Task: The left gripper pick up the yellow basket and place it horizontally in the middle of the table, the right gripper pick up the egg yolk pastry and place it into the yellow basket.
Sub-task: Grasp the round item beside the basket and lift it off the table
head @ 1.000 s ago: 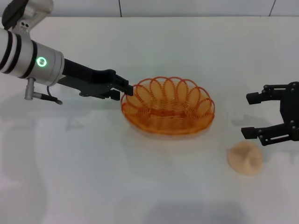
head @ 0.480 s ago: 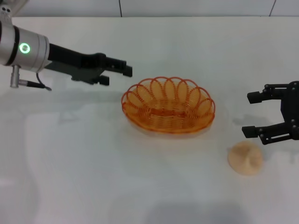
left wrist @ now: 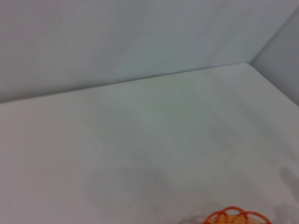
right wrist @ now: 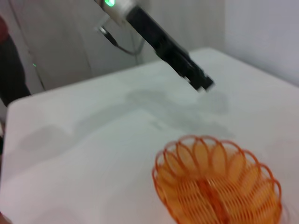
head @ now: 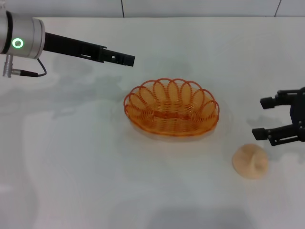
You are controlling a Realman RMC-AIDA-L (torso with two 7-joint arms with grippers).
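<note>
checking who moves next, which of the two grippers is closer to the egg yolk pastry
The right gripper, open just above the egg yolk pastry. The left gripper is raised far off, beyond the yellow basket.

We seem to be looking at a robot test room or lab rather than a home or kitchen. The large plain white smooth tabletop (head: 157, 191) fills nearly the whole head view, and behind its far edge runs a pale grey panelled wall (head: 200, 7) with thin dark seams. The right wrist view shows the same bare light wall (right wrist: 266, 32) meeting the table at a corner, with a loose black cable (right wrist: 110, 39) hanging off the silver arm segment. We see no household furnishings, only bare, plain surfaces.
</note>
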